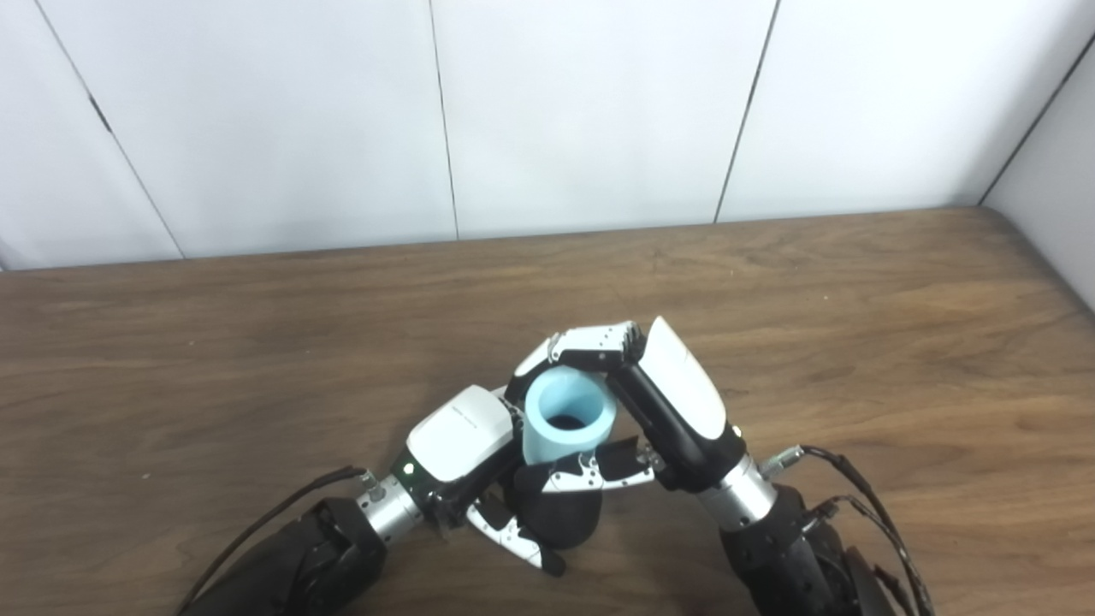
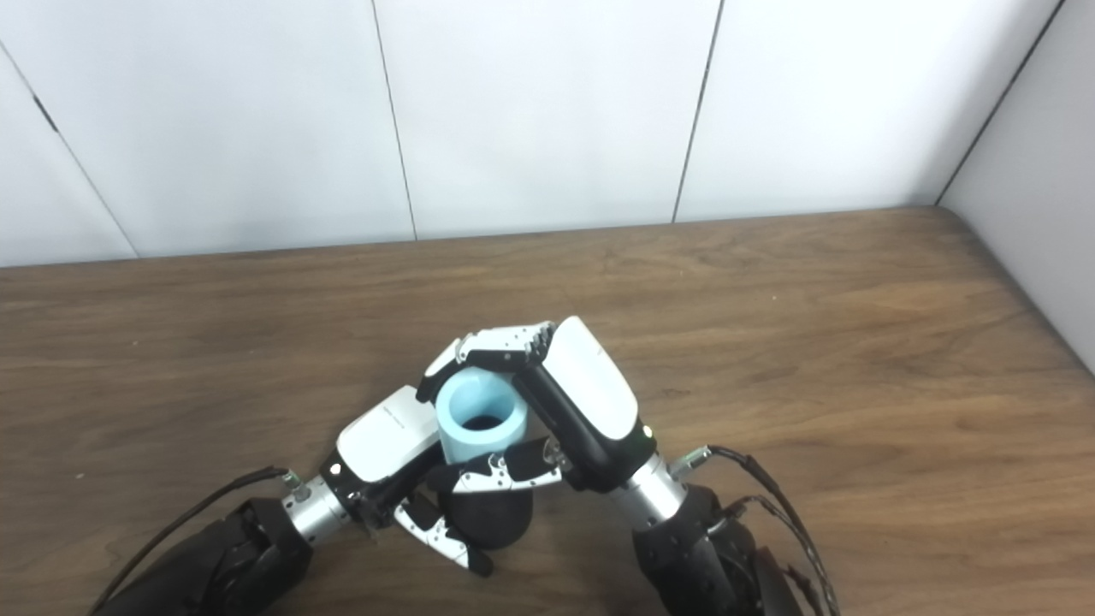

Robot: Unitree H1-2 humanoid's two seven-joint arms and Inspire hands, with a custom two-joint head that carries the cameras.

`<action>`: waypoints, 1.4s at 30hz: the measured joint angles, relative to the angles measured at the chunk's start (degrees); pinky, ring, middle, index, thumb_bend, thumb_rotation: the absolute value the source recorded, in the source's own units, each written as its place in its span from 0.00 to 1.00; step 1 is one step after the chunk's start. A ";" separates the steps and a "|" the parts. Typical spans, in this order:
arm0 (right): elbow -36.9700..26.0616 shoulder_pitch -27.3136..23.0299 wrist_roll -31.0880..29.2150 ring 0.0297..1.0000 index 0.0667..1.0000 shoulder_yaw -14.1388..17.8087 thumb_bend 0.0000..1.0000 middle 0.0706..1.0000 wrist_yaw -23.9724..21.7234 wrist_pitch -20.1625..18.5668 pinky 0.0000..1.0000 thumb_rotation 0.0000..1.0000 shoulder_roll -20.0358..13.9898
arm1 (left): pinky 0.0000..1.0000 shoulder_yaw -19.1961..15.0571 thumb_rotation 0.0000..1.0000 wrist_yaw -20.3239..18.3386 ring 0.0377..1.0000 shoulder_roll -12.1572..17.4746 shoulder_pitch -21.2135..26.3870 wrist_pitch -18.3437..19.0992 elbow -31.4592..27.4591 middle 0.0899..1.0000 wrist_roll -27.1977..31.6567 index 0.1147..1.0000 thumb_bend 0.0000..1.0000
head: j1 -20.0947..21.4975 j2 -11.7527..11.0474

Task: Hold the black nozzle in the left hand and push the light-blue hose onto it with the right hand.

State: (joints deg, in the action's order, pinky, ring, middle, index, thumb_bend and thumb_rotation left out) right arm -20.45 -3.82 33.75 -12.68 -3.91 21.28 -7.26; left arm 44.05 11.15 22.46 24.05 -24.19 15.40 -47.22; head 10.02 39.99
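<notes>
The light-blue hose (image 1: pixel 568 417) is a short, thick tube standing upright with its open end facing up. My right hand (image 1: pixel 659 402) is shut on it, fingers curled over its far side and thumb across its near side. Directly below the hose sits the black nozzle (image 1: pixel 556 513), a rounded dark body held by my left hand (image 1: pixel 466 462), whose fingers wrap it from the left. The hose's lower end meets the top of the nozzle; the joint itself is hidden behind the right thumb. Both hands touch above the near part of the wooden table (image 1: pixel 257 359).
A white panelled wall (image 1: pixel 547 111) rises behind the table's far edge, and a side wall (image 1: pixel 1056 154) closes the right corner. Black cables (image 1: pixel 864 505) trail from my right wrist, and one runs along my left forearm (image 1: pixel 282 513).
</notes>
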 measured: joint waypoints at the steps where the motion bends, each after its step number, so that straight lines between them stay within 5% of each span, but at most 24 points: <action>1: -0.27 -0.04 0.14 0.37 0.48 -0.06 0.52 0.46 -0.29 -0.29 0.28 0.00 -0.12 | 0.82 0.00 0.00 0.00 0.50 0.00 0.00 0.00 0.00 0.42 0.00 0.43 0.52 | 0.00 0.00; 12: -0.93 0.10 0.40 0.39 0.48 -0.20 0.52 0.45 -0.57 -1.67 0.33 0.00 -0.22 | 0.80 0.06 0.00 0.00 0.49 0.00 -0.03 0.13 -0.08 0.41 -0.01 0.44 0.52 | 0.00 -0.09; 13: -1.06 0.16 0.10 0.44 0.53 -0.20 0.75 0.49 -0.66 -2.14 0.37 0.08 -0.20 | 0.80 0.06 0.00 0.00 0.49 0.00 -0.04 0.13 -0.08 0.40 -0.01 0.44 0.52 | 0.00 -0.09; 14: -1.24 0.30 -0.45 0.46 0.55 -0.18 0.87 0.51 -1.05 -2.81 0.40 0.13 -0.14 | 0.79 0.06 0.00 0.01 0.49 0.00 -0.04 0.14 -0.08 0.40 -0.01 0.44 0.52 | 0.00 -0.09; 17: -1.47 1.36 -4.21 0.65 0.76 -0.19 0.99 0.70 -3.38 -7.55 0.56 0.26 0.06 | 0.81 0.06 0.00 0.01 0.49 0.00 -0.04 0.14 -0.08 0.40 -0.02 0.44 0.52 | 0.00 -0.09; 19: -1.50 1.99 -8.32 0.79 0.89 -0.11 1.00 0.85 -5.41 -11.14 0.67 0.28 0.18 | 0.80 0.07 0.00 0.02 0.49 0.00 -0.02 0.14 -0.08 0.41 -0.02 0.43 0.52 | 0.00 -0.09; 22: -1.46 3.09 -15.13 0.86 0.96 -0.13 1.00 0.92 -7.54 -14.65 0.73 0.31 0.18 | 0.80 0.06 0.00 0.02 0.50 0.01 0.00 0.15 -0.13 0.42 -0.01 0.43 0.52 | 0.00 -0.09; 37: -2.49 3.12 -20.90 1.00 1.00 0.02 1.00 1.00 -7.87 -16.17 0.92 0.42 -0.07 | 0.81 0.21 0.00 0.07 0.49 0.01 0.00 0.30 -0.12 0.42 -0.03 0.43 0.52 | 0.00 -0.18; 40: -3.01 2.97 -20.97 1.00 1.00 0.41 1.00 1.00 -7.87 -16.16 0.98 0.49 -0.23 | 0.82 0.23 0.00 0.08 0.49 0.00 0.07 0.30 -0.10 0.42 -0.03 0.43 0.52 | 0.18 -0.44; 42: -3.20 2.84 -21.06 0.97 1.00 1.64 1.00 0.99 -7.76 -16.06 0.91 0.66 -0.26 | 0.81 0.31 0.00 0.08 0.50 0.00 0.13 0.30 -0.09 0.42 -0.03 0.43 0.52 | 0.26 -0.53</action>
State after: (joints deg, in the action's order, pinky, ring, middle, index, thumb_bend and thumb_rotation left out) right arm -23.66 -0.98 12.69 -11.04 -11.68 5.22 -7.52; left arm 44.36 11.22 22.46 24.18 -23.89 15.31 -47.25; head 10.28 39.46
